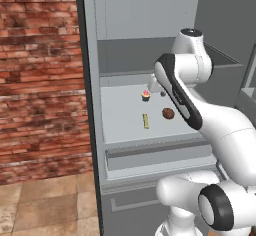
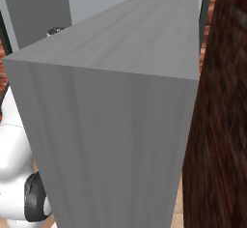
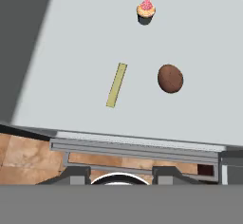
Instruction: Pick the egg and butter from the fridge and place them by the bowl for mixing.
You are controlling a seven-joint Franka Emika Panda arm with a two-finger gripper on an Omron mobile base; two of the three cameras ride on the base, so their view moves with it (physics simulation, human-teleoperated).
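The fridge [image 1: 125,35] stands open with my arm reaching into it. On its light grey shelf [image 3: 71,52] lie the dark reddish-brown egg [image 3: 170,78] [image 1: 168,113] and, to its left, the thin pale-yellow butter [image 3: 116,85] [image 1: 145,120]. My gripper [image 3: 121,174] hovers above the shelf's front edge and looks down on both. It is open, its fingers [image 3: 78,174] apart with nothing between them. In the left base view the hand is mostly hidden behind my forearm. The bowl is out of view.
A small cupcake with a pink top [image 3: 146,9] [image 1: 146,95] stands farther back on the same shelf. A drawer [image 1: 160,157] sits under the shelf. A brick wall [image 1: 40,80] lies left of the fridge. A broad grey panel [image 2: 120,101] blocks the right base view.
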